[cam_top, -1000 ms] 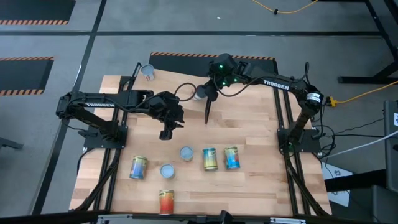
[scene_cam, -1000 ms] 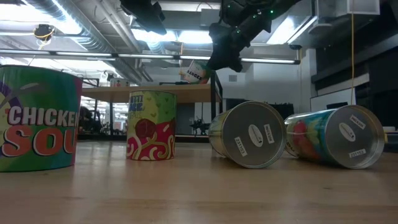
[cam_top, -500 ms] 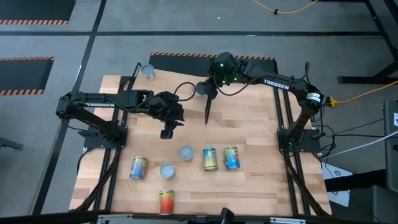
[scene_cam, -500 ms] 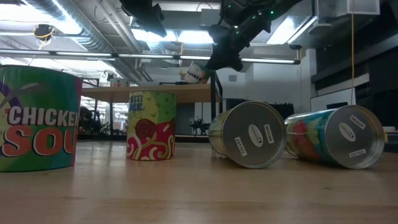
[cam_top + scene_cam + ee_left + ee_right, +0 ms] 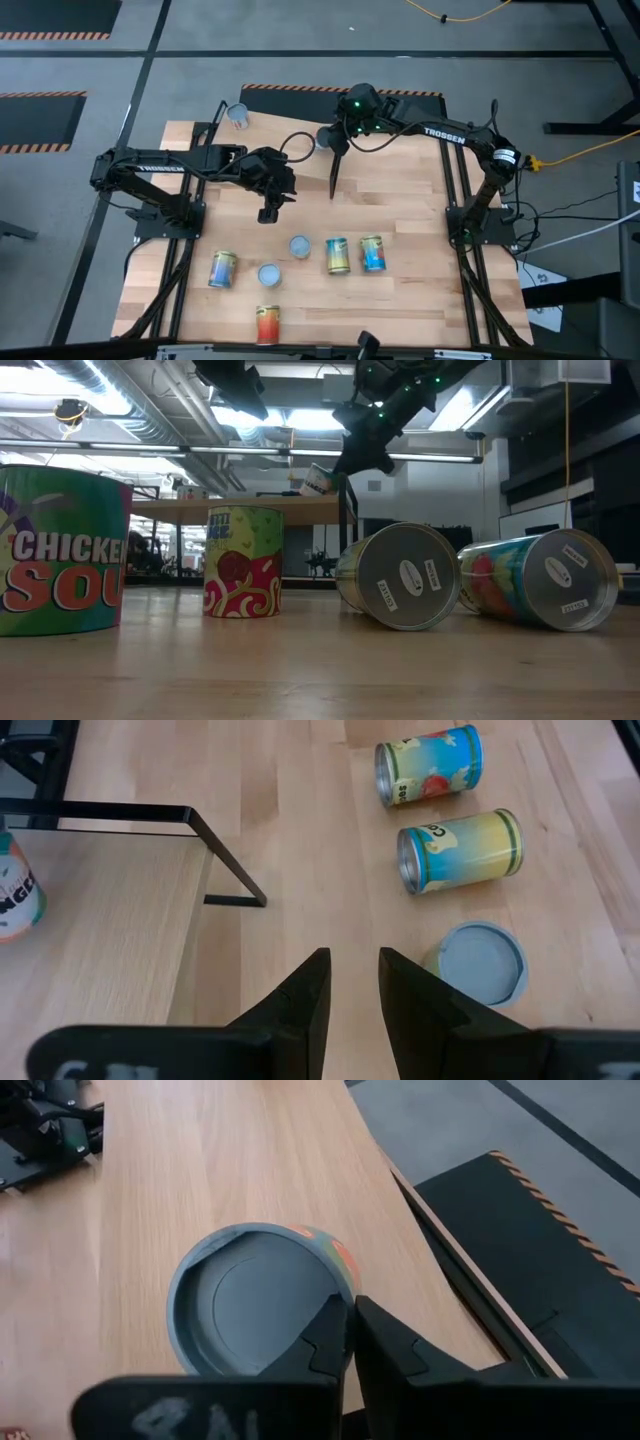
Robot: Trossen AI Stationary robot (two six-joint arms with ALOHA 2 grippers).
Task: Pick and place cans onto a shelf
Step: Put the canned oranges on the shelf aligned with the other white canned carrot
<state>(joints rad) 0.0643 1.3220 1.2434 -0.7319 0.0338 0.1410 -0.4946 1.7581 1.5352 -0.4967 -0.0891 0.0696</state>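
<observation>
Held can [image 5: 262,1300]: pinched by the rim in R gripper [image 5: 331,143], upper centre of high view, over shelf [image 5: 300,165]
Step tip: can to be lowered level, base flat on board, before release
R arm: stretched from right edge, wrist angled down
L gripper [image 5: 266,213]: mid-left, jaws part open, nothing held
Other cans [image 5: 337,254]: lower centre of table

We see the butcher-block tabletop [image 5: 400,200] on a grey floor [image 5: 300,40] striped with orange-black hazard tape [image 5: 40,95]; a yellow cable [image 5: 590,150] trails right, and ceiling strip lights [image 5: 300,420] glow beyond.
</observation>
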